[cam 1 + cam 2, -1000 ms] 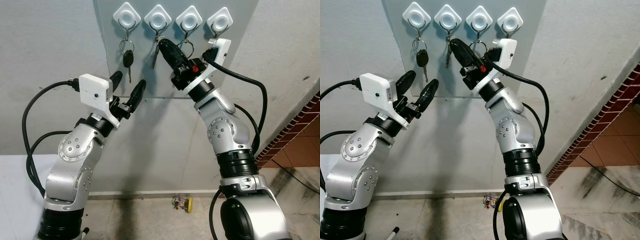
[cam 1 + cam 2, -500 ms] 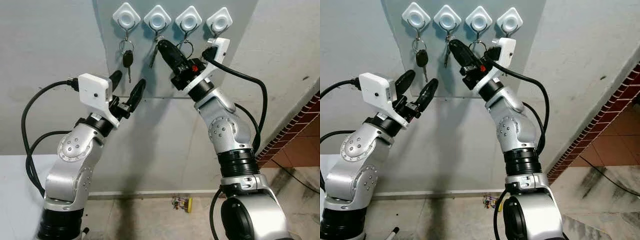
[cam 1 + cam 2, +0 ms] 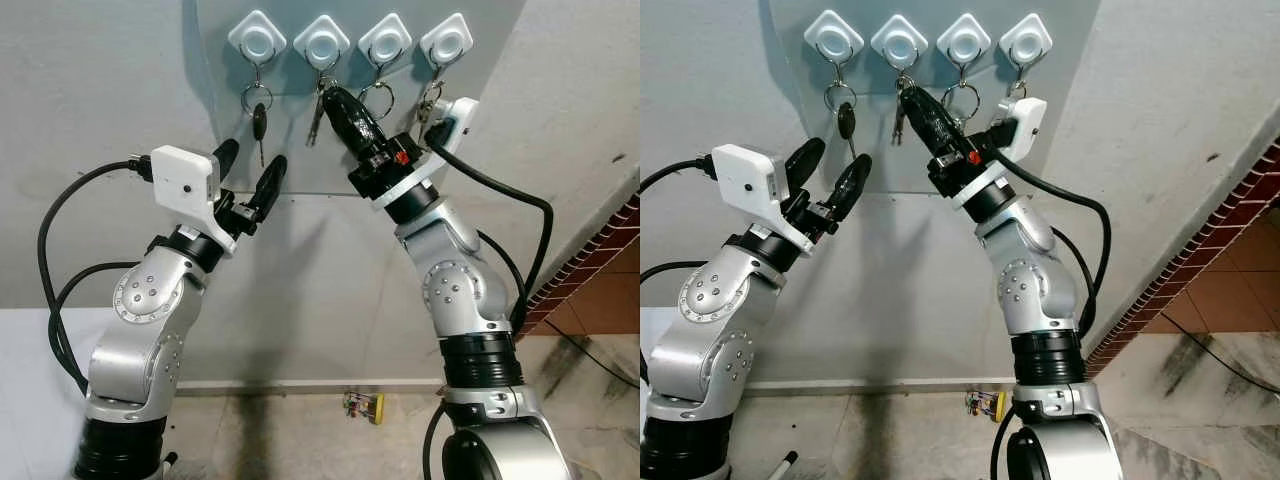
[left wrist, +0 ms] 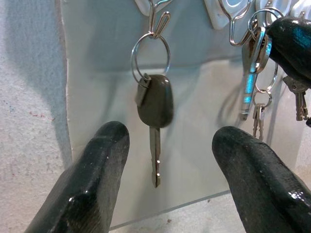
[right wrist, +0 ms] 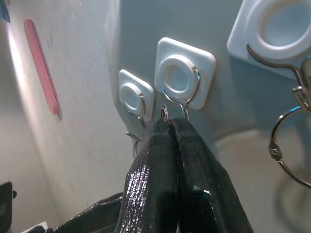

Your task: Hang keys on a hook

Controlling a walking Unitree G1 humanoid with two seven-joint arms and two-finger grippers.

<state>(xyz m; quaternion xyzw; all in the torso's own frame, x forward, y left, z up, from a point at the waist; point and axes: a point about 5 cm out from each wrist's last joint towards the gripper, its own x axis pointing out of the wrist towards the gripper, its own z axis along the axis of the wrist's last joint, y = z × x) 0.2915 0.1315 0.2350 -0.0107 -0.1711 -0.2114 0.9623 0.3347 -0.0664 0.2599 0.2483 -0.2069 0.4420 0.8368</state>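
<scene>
Silver keys (image 3: 316,112) pinched shut in right gripper (image 3: 337,100), ring at second hook (image 3: 322,42) (seating unclear); release left. Left gripper (image 3: 250,172) open, empty, near black key (image 3: 259,124).

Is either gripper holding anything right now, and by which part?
Right gripper pinches the key ring at the second hook. Left gripper holds nothing.

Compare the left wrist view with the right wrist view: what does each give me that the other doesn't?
Left wrist alone: the black-headed car key on its ring, framed by the open left gripper, plus silver keys beside it. Right wrist alone: the right gripper pinched shut just under a white hook, a pink strip on the wall. Shared: the hook row.
</scene>
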